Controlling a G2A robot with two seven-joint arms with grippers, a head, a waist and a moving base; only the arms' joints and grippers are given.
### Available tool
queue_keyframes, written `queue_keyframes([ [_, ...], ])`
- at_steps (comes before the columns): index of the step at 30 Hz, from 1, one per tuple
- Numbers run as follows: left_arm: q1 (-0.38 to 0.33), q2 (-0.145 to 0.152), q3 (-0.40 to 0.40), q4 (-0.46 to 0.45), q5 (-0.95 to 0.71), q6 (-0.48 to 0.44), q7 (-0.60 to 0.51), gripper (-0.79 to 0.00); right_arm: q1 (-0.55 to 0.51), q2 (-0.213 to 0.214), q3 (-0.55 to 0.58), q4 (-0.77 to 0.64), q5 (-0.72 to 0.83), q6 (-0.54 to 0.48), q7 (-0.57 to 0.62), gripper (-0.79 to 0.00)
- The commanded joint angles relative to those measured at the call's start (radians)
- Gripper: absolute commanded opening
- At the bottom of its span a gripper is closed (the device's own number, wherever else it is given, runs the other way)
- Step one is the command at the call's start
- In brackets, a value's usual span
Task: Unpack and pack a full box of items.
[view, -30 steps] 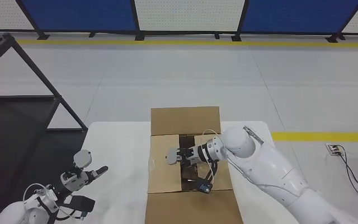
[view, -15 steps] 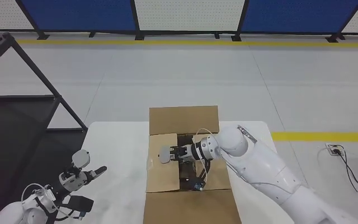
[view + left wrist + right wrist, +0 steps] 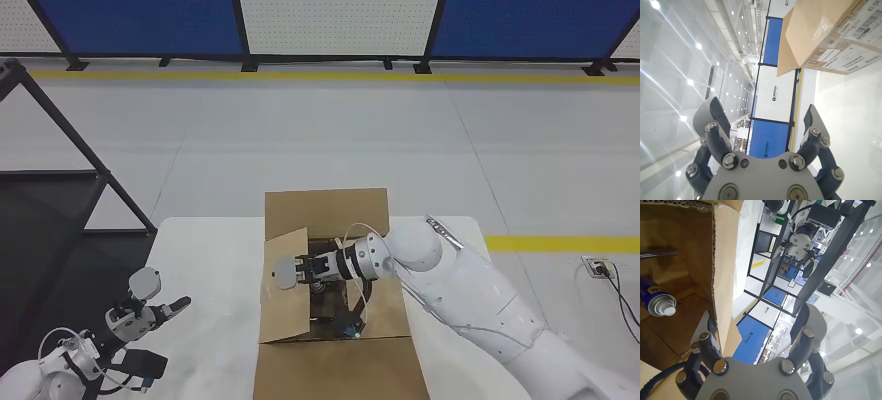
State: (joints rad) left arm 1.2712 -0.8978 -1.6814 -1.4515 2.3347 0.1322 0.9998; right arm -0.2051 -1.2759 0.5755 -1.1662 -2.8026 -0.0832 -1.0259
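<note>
Top view: our right claw [image 3: 288, 272], released, straddles the box flap [image 3: 285, 308]. Light, stiff cardboard, we judge; pinch its free edge.

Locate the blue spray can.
Right wrist view: the blue spray can sits inside the cardboard box, near an inner corner, on the inward side of the flap that the right gripper straddles.

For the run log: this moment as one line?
right gripper: open, fingers astride left flap of box | left gripper: open, away from box | spray can: inside box
</note>
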Motion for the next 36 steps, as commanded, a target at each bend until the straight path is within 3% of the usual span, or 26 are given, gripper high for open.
queue_keyframes([
  [1,0.0,0.0,0.0,0.0,0.0,0.0,0.0,0.0,0.003,0.0,0.004,-0.016,-0.003,-0.001,0.004,0.0],
  [11,0.001,0.0,0.001,-0.002,-0.001,0.0,-0.005,0.0,0.056,-0.026,-0.021,-0.055,-0.02,-0.014,0.013,0.0],
  [20,0.079,-0.015,-0.04,-0.041,-0.155,0.108,-0.11,0.0,0.114,-0.071,-0.064,-0.009,0.0,-0.007,0.016,0.0],
  [26,0.099,-0.016,-0.046,-0.055,-0.164,0.092,-0.132,0.0,0.111,-0.107,-0.08,0.047,0.093,-0.002,0.053,0.0],
  [36,0.099,-0.016,-0.046,-0.055,-0.164,0.092,-0.132,0.0,0.111,-0.107,-0.08,0.047,0.093,-0.002,0.053,0.0],
])
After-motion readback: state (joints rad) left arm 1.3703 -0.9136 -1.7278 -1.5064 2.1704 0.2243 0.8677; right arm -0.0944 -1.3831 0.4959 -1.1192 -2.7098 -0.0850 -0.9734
